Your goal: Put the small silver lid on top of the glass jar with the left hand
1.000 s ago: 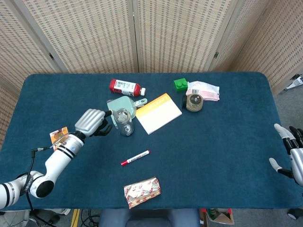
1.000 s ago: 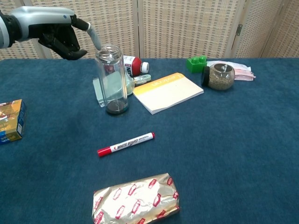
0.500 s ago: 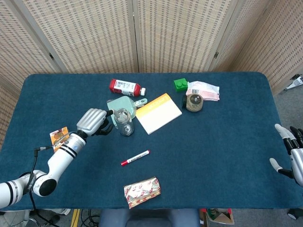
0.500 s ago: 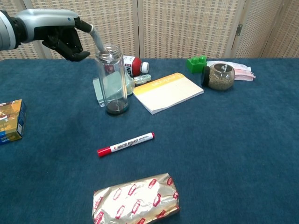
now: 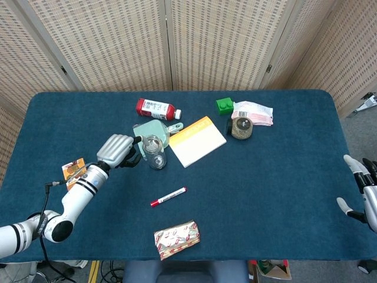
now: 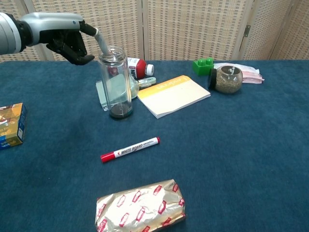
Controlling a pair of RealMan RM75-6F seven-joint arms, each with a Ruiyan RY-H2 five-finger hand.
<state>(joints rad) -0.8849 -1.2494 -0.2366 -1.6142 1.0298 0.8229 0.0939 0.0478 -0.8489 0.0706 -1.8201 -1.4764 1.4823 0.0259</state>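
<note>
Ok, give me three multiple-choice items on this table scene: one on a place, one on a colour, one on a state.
1. Where does the marker lie?
A. in front of the glass jar
B. on the notepad
C. behind the green block

2. What colour is the marker's cap?
A. blue
B. red
C. black

3. How is the glass jar standing?
A. tipped over
B. upside down
C. upright

Key: 1 A, it lies on the cloth nearer the chest camera than the jar. 2 B, the cap end shows red. 3 C, its mouth faces up beside the left robot hand.
</note>
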